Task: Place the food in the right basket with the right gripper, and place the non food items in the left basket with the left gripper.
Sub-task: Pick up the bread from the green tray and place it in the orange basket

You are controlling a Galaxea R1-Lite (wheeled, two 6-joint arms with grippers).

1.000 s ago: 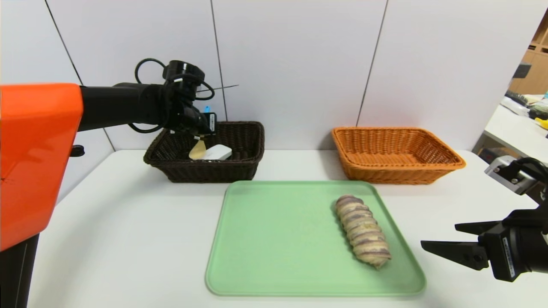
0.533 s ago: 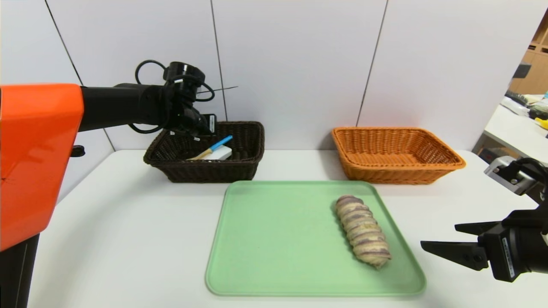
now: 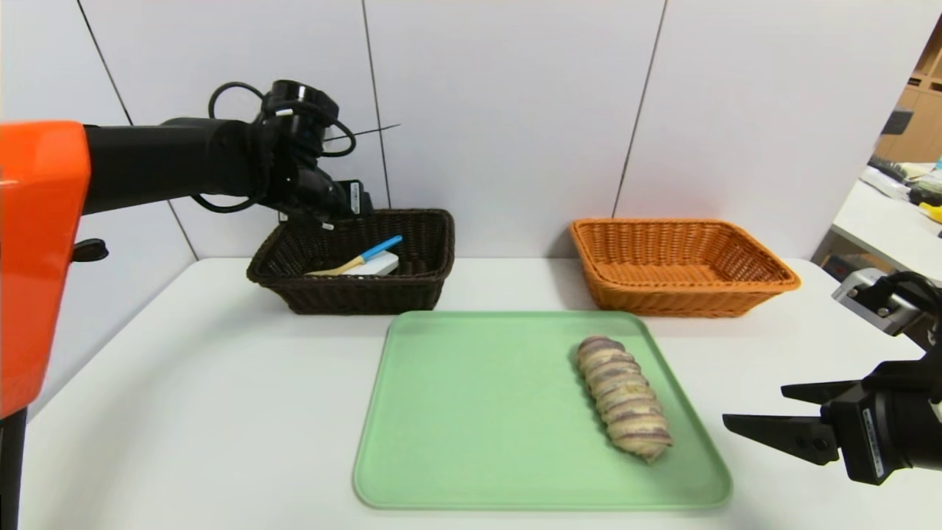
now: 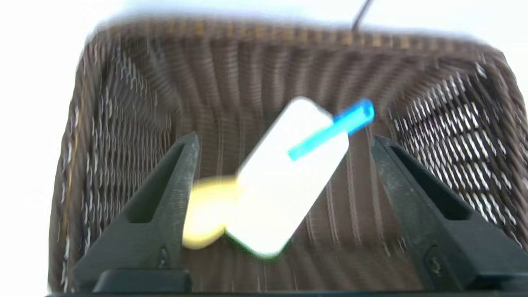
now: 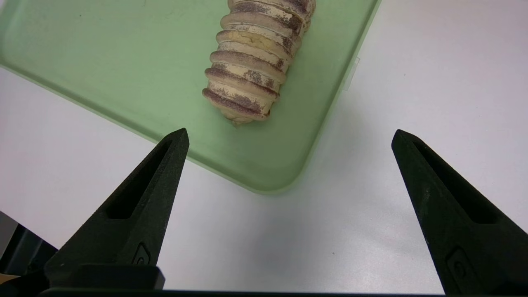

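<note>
The food, a twisted tan-and-purple bread loaf (image 3: 624,397) (image 5: 255,62), lies on the right side of the green tray (image 3: 471,442). My right gripper (image 3: 754,405) (image 5: 289,132) hovers open over the table just off the tray's near right corner, with nothing between its fingers. The yellow spoon with a blue handle (image 3: 360,259) (image 4: 330,130) rests across the white case (image 3: 377,263) (image 4: 280,185) inside the left basket (image 3: 412,287) (image 4: 123,123). My left gripper (image 3: 327,213) (image 4: 285,138) hangs above that basket, open and empty. The right basket (image 3: 684,294) holds nothing.
Both baskets stand at the back of the white table against the wall, with the tray in front between them. The tray's left half (image 3: 456,397) is bare. A desk with clutter (image 3: 898,199) is at the far right.
My left gripper has opened and let go of the spoon, which dropped onto the case in the dark basket. The left arm has then risen a little. The right arm has stayed still.
</note>
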